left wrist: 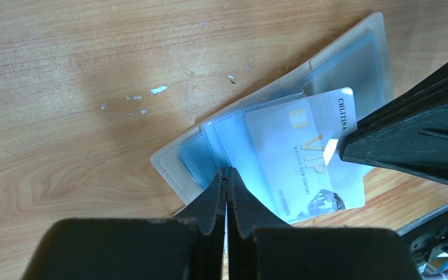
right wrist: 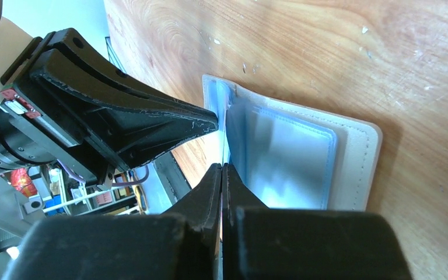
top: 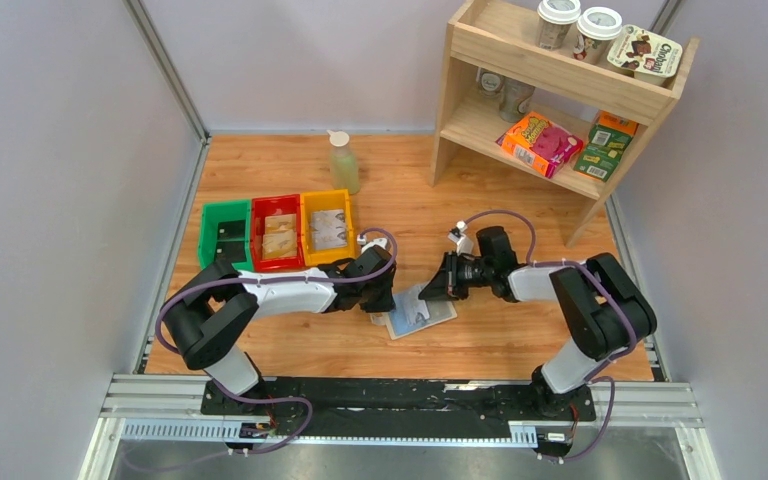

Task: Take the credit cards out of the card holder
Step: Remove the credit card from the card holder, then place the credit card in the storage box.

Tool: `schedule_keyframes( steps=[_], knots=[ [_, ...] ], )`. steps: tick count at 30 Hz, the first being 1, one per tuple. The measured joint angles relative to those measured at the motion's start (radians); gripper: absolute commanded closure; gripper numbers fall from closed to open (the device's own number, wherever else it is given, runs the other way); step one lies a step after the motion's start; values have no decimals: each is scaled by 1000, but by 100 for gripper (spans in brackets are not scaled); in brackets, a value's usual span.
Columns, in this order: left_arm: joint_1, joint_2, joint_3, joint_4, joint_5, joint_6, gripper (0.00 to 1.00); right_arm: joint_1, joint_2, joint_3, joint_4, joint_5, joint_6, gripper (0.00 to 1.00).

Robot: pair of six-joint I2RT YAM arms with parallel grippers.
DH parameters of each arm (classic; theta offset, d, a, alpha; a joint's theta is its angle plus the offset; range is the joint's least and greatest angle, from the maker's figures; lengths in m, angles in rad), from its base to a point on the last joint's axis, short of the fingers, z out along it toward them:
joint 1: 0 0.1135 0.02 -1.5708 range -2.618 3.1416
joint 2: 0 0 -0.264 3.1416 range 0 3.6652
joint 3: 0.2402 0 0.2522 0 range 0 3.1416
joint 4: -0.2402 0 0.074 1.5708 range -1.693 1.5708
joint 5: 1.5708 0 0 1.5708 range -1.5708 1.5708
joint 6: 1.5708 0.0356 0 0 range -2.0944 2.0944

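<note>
A wooden bench (top: 260, 170) fills the scene, walled on three sides. A wooden shelf unit (top: 470, 100) stands at the far right corner, holding cups and snack boxes. Two robot arms reach in from the near edge and meet around the middle of the bench.

Toward the left edge, a green bin (top: 208, 235), a red bin (top: 258, 232) and a yellow bin (top: 350, 225) sit touching in a row, with small flat pieces inside. A pale bottle (top: 343, 165) stands just behind them.

The card holder (left wrist: 175, 169) lies open and flat between the two grippers, closer to the near edge, showing its beige border and clear blue-grey sleeves.

The left gripper (left wrist: 226, 175) has its fingers pressed together, tips on the sleeves; whether they pinch a sleeve cannot be told. The right gripper (right wrist: 224, 169) is clenched on the edge of a silvery card (left wrist: 303, 157) printed "VIP", which lies slanted and partly out of its sleeve.
</note>
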Motion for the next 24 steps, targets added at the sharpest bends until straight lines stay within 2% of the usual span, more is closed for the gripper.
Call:
schedule_keyframes(
  steps=[4, 9, 11, 15, 18, 20, 24],
  knots=[
    [0, 0, 0, 0, 0, 1, 100, -10, -32, 0, -49, 18, -30, 100],
    [0, 0, 0, 3, 0, 3, 100, -50, -131, 0, -190, 98, -83, 100],
    [0, -1, 0, 4, 0, 4, 95, -59, -201, 2, -261, 155, -106, 100],
    [0, -7, 0, 2, -3, 23, 73, -62, -330, 22, -380, 268, -139, 100],
    [0, -35, -2, -15, -22, 60, 49, -62, -404, 44, -453, 327, -158, 100],
    [0, -76, -2, -40, -44, 90, 40, -62, -440, 58, -489, 350, -171, 100],
    [16, -202, -2, -58, -54, 175, 28, -43, -502, 91, -552, 370, -198, 100]
  ],
)
